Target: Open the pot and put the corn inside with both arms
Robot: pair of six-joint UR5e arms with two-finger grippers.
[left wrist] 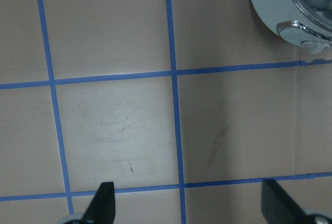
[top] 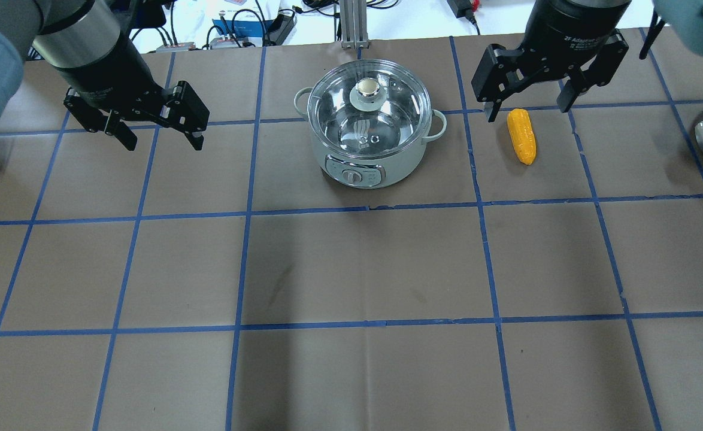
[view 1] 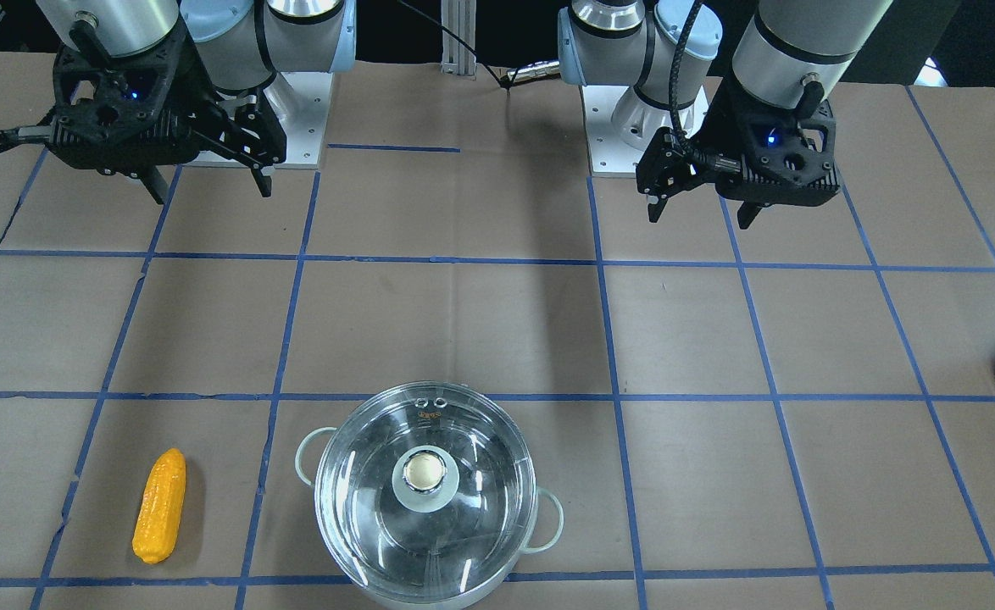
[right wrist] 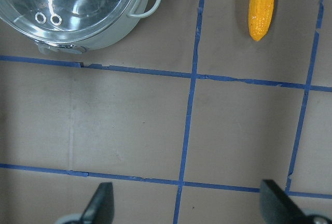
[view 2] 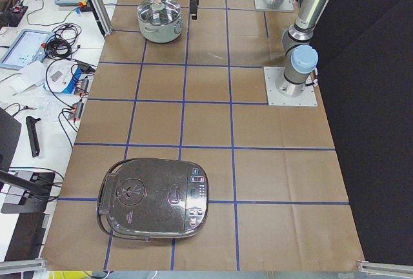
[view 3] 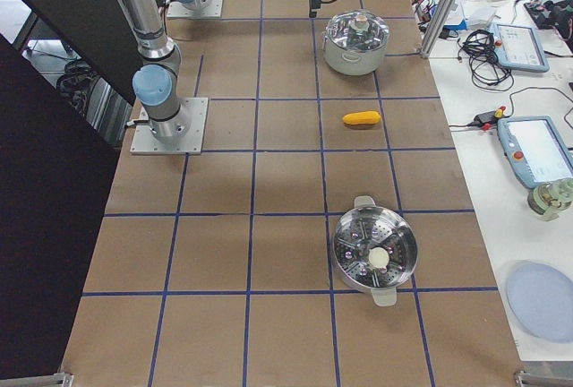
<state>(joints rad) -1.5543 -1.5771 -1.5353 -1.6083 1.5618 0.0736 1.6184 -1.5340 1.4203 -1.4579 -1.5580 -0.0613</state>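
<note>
The pot (top: 333,157) is round, with pale green walls, a shiny steel inside and two loop handles. It stands at the table's far middle with its clear glass lid (top: 364,90) on; it also shows in the front view (view 1: 332,525). The orange-yellow corn (top: 521,136) lies flat on the table to the pot's right, to its left in the front view (view 1: 159,506). My left gripper (top: 163,143) is open and empty, above the table left of the pot. My right gripper (top: 527,112) is open and empty, hovering high over the table, short of the corn.
A black rice cooker (view 2: 155,195) sits at the table's left end. A steel steamer pot (view 3: 374,253) sits at the right end, with a blue plate (view 3: 542,302) beyond it on the side bench. Blue tape lines grid the brown table cover.
</note>
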